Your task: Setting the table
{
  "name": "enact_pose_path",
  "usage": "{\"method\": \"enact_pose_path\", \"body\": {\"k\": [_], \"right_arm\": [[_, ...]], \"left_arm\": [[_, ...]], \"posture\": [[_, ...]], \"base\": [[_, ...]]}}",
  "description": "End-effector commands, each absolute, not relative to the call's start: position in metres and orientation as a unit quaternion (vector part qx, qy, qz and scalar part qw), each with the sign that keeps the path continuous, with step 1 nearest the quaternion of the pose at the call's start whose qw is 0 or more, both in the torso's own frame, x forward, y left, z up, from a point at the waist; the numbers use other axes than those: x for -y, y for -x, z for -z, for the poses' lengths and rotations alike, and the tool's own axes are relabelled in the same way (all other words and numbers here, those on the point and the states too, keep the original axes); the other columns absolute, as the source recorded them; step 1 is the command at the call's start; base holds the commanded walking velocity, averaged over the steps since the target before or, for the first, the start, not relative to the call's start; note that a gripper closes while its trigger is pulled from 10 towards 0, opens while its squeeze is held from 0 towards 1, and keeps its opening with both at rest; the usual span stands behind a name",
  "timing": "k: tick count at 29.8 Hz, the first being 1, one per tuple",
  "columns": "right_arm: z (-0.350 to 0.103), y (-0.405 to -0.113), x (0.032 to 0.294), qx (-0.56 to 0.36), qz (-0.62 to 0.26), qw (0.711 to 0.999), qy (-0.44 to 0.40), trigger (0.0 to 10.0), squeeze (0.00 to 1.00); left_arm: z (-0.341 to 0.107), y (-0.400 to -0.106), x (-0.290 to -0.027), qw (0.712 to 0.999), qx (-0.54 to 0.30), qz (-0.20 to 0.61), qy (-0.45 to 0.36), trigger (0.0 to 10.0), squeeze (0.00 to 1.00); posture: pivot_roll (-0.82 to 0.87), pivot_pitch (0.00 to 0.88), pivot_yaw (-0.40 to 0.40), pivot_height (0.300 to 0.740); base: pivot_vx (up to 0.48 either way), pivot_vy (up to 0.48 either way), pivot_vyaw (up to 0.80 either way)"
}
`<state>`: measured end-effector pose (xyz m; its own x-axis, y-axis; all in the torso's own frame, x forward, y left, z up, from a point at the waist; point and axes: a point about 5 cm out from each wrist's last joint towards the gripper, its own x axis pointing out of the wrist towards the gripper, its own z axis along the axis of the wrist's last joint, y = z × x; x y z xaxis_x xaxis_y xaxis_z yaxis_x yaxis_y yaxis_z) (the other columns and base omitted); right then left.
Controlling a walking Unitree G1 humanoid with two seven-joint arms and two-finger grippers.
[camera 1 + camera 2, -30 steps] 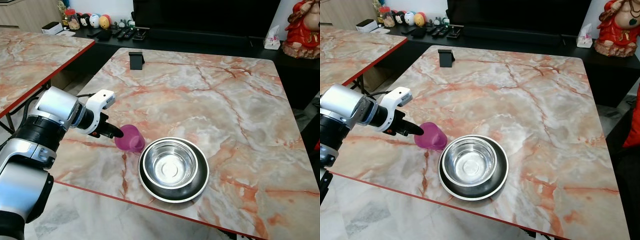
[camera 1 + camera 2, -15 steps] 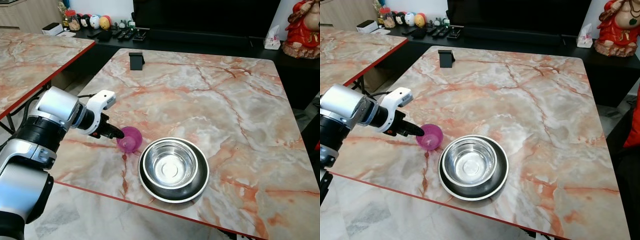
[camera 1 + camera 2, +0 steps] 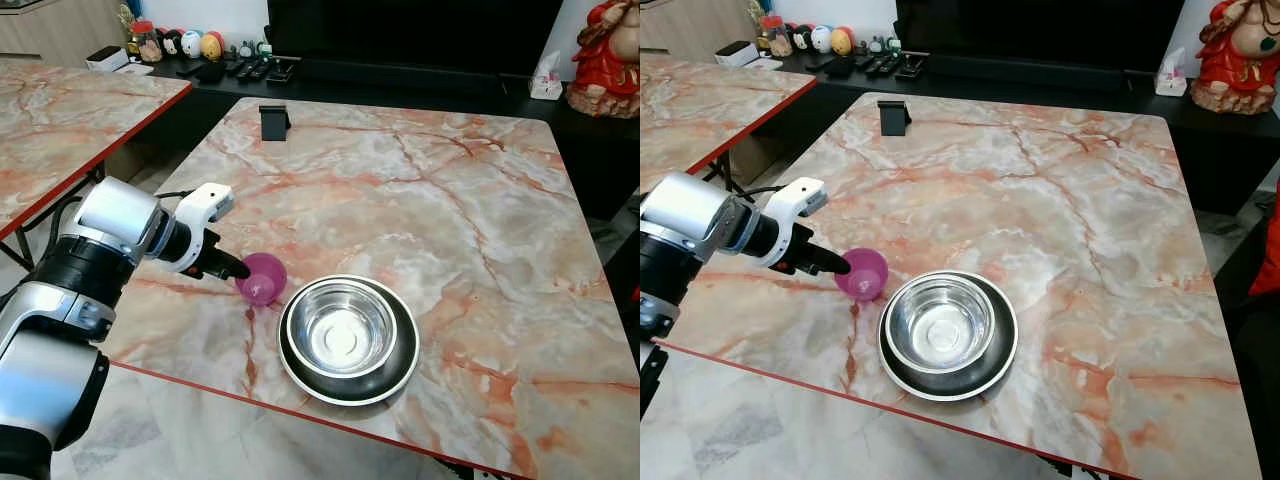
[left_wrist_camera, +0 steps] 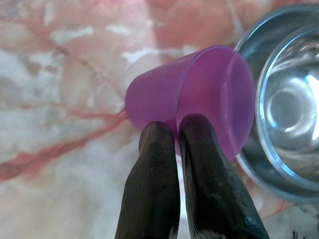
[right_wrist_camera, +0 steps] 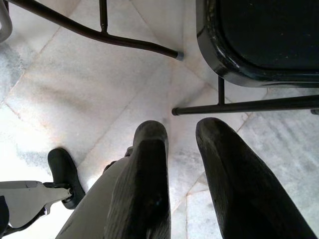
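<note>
A purple plastic cup (image 3: 263,279) is held tilted over the marble table (image 3: 420,200), near its front left edge. My left gripper (image 3: 237,269) reaches in from the left, shut on the cup's near wall. In the left wrist view the two fingertips (image 4: 159,135) pinch the cup (image 4: 204,89) with almost no gap. Just right of the cup, a steel bowl (image 3: 340,330) sits inside a black plate (image 3: 402,372). My right gripper (image 5: 182,133) hangs idle over the floor, its fingers apart.
A small black stand (image 3: 272,120) sits at the table's far left. A second marble table (image 3: 60,110) stands to the left across a gap. Behind are a dark console with remotes (image 3: 255,70), a tissue box (image 3: 545,80) and a red statue (image 3: 605,55). A black chair (image 5: 259,40) stands by my right gripper.
The cup, tilted on its side a second ago, has been turned partway but stays tilted, still held in my left gripper. The bowl and plate stay put.
</note>
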<state>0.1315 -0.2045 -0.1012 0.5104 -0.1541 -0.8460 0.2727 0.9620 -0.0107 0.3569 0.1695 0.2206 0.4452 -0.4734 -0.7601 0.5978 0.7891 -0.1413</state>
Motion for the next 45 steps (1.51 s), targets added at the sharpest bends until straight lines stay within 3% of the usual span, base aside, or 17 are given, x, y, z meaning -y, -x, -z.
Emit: {"method": "enact_pose_path", "body": {"k": [1,26,27,28,38,40,41,45], "right_arm": [[0.1022,-0.1288,0.204,-0.483,0.126,0.864,-0.064,10.0,0.0],[0.1023,-0.1284,0.2044,-0.485,0.123,0.864,-0.062,10.0,0.0],[0.1023,-0.1285,0.2044,-0.485,0.123,0.864,-0.063,10.0,0.0],[0.1023,-0.1285,0.2043,-0.485,0.123,0.864,-0.063,10.0,0.0],[0.1022,-0.1286,0.2043,-0.484,0.123,0.864,-0.063,10.0,0.0],[0.1022,-0.1287,0.2043,-0.484,0.122,0.864,-0.063,10.0,0.0],[0.1022,-0.1287,0.2045,-0.484,0.122,0.864,-0.062,10.0,0.0],[0.1022,-0.1287,0.2046,-0.485,0.122,0.864,-0.061,10.0,0.0]], "left_arm": [[-0.2207,-0.3557,-0.1709,0.848,-0.419,0.316,-0.068,10.0,0.0],[-0.2223,-0.3575,-0.1697,0.862,-0.402,0.3,-0.068,10.0,0.0],[-0.2223,-0.3574,-0.1695,0.862,-0.403,0.3,-0.068,10.0,0.88],[-0.2222,-0.3573,-0.1695,0.862,-0.403,0.3,-0.067,10.0,1.0],[-0.2236,-0.3586,-0.1695,0.867,-0.397,0.294,-0.068,10.0,0.98],[-0.2239,-0.3588,-0.1695,0.868,-0.395,0.293,-0.069,10.0,0.93],[-0.2242,-0.3591,-0.1692,0.869,-0.392,0.293,-0.072,10.0,0.0],[-0.2261,-0.3605,-0.1698,0.874,-0.381,0.286,-0.089,10.0,0.0]], "posture": [[0.07,0.0,0.042,0.74],[0.07,0.0,0.035,0.74],[0.07,0.0,0.035,0.74],[0.07,0.0,0.035,0.74],[0.07,0.0,0.034,0.74],[0.07,0.0,0.034,0.74],[0.07,0.0,0.033,0.74],[0.07,0.0,0.031,0.74]], "base": [[0.0,0.0,0.0],[0.0,0.0,0.0],[0.0,0.0,0.0],[0.0,0.0,0.0],[0.0,0.0,0.0],[0.0,0.0,0.0],[0.0,0.0,0.0],[0.0,0.0,0.0]]}}
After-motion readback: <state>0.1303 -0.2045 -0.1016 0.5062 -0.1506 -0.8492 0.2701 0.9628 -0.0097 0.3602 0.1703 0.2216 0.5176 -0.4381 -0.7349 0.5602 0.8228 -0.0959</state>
